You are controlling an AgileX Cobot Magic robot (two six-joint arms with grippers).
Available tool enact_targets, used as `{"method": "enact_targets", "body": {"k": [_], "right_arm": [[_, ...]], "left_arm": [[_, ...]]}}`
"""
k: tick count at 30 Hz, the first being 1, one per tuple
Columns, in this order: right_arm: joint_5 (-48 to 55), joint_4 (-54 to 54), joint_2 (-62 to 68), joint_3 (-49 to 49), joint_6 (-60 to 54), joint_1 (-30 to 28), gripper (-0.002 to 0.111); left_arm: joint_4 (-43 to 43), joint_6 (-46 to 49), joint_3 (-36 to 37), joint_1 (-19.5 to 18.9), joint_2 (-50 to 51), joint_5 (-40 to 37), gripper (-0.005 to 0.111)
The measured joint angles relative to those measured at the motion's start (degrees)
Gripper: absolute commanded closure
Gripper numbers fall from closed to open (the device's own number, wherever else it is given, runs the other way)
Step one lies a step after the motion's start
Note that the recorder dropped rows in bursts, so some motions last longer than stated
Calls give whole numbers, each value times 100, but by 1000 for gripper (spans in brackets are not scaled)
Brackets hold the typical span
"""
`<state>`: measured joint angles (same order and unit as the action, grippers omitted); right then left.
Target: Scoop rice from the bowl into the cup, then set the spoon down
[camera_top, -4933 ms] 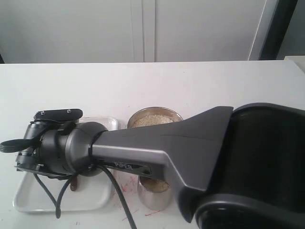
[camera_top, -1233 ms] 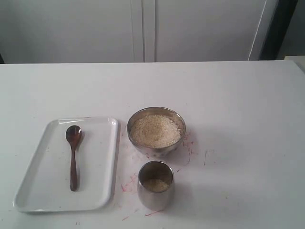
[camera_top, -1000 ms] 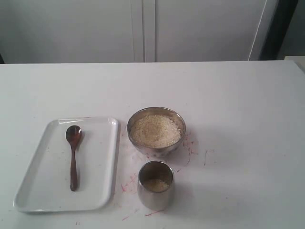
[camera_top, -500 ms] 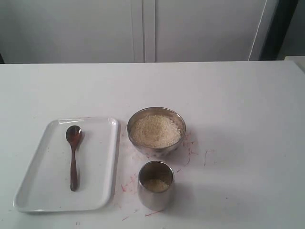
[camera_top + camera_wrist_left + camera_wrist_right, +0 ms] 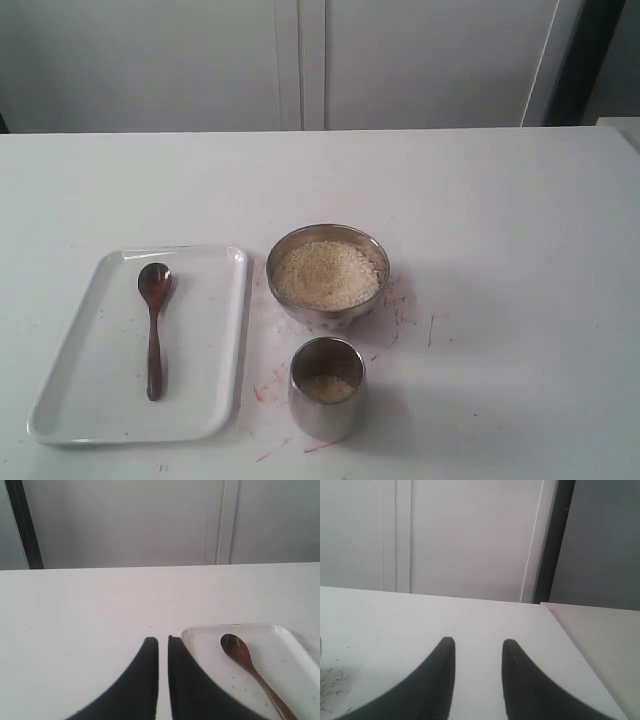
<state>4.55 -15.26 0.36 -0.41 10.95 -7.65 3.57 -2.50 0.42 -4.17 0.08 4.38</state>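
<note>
Spoon (image 5: pixel 239 651) handle end, tray (image 5: pixel 210 645) corner cut off.

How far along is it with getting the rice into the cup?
Looks finished. Done: some rice sits low in the cup, and the spoon lies flat on the white tray. In hand: nothing; the left pincer is slightly open, the right pincer open, both empty. Left: nothing obvious, though the bowl is nearly full and the cup far from full.
</note>
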Motion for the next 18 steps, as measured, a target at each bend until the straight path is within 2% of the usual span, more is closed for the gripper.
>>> {"method": "enact_targets", "body": {"k": [9, 14, 16, 18], "right_arm": [[9, 17, 0, 0, -556, -95, 77], [-26, 257, 0, 0, -263, -374, 95], [-26, 281, 0, 0, -221, -396, 108], [-38, 293, 0, 0, -209, -409, 108]], "left_arm": [[0, 0, 0, 0, 0, 0, 92], [0, 0, 0, 0, 0, 0, 92], [0, 0, 0, 0, 0, 0, 92], [0, 0, 0, 0, 0, 0, 92]]}}
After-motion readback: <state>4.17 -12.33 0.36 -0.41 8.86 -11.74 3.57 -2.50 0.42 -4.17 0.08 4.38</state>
